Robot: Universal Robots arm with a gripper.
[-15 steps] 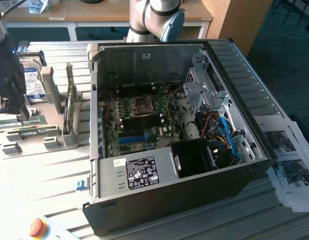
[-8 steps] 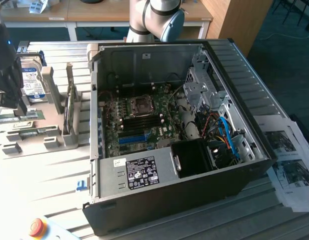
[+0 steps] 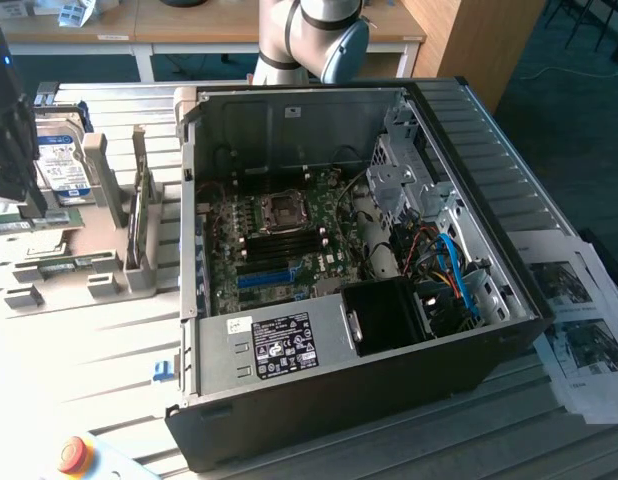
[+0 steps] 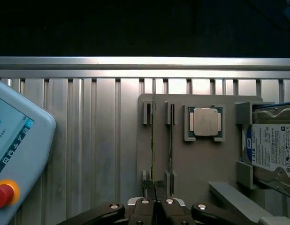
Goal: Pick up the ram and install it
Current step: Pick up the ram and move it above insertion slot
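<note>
- Table (image 4: 88, 140): ribbed bare metal, bright sheen.
- Fixture tray (image 4: 196, 164): matt grey plastic.
- Processor chip (image 4: 204, 122): smooth silvery metal lid.
- Computer case (image 3: 289, 120): dull sheet metal inside.

**Tray of Parts Lies Beside Opened Case**

In the exterior view, the tray (image 3: 74, 240) lies at nine o'clock of the open case (image 3: 339, 400), papers (image 3: 579, 320) at three o'clock. On the tray, a processor chip (image 4: 205, 122) sits between the ram (image 4: 153, 140) and a hard drive (image 4: 271, 145); my gripper (image 4: 154, 192) hangs above.
</note>
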